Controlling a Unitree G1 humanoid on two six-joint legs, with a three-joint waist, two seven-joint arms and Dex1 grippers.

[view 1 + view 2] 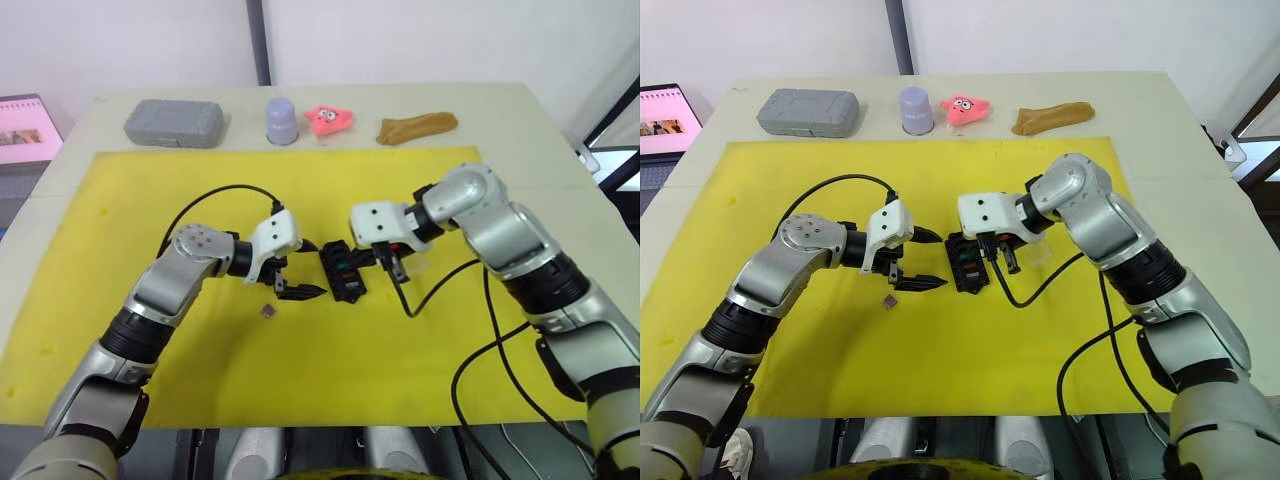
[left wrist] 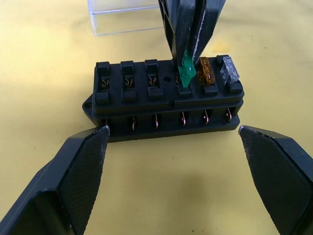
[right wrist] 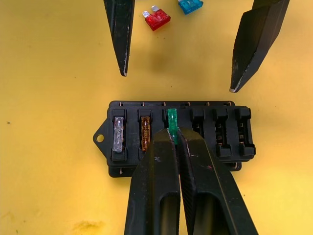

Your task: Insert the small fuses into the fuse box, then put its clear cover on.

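At mid-desk, the right pincer (image 3: 177, 139) is clamped on a green fuse (image 2: 186, 74), hiding its upper half above the fuse box (image 2: 166, 100), while the left pincer (image 2: 173, 181) stands apart; no legible markings.

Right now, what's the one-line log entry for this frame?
step: seating green fuse | right gripper: shut on it over fuse box | left gripper: open beside box | two fuses seated | clear cover: off

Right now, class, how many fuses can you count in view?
5: grey fuse, amber fuse and green fuse, held by the right gripper, in the fuse box; red fuse and blue fuse loose beyond it. Others may be hidden.
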